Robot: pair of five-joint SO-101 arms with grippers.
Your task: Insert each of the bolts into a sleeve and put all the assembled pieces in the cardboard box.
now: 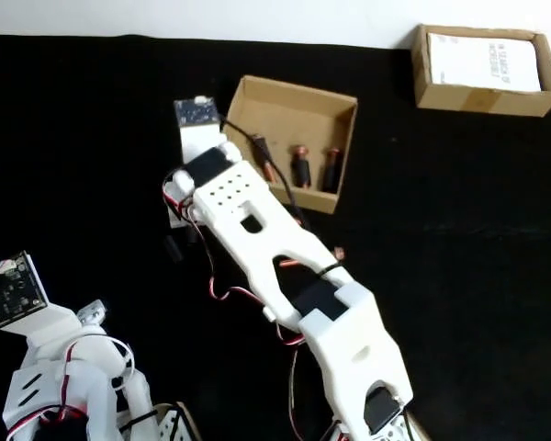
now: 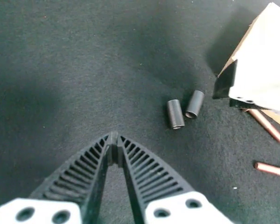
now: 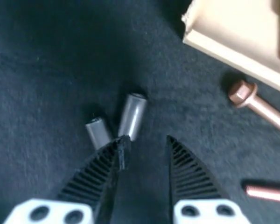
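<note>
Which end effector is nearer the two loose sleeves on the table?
Right. The right end effector hangs right at the sleeves, open; the left end effector sits farther back, shut.

Copper, grey and tan on my black tabletop (image 1: 459,276).
My left gripper (image 2: 114,148) and right gripper (image 3: 146,145) are ribbed black on white bases; sleeves (image 2: 175,114) dark grey, bolts (image 3: 252,100) copper, cardboard box (image 1: 298,115) plain tan.
</note>
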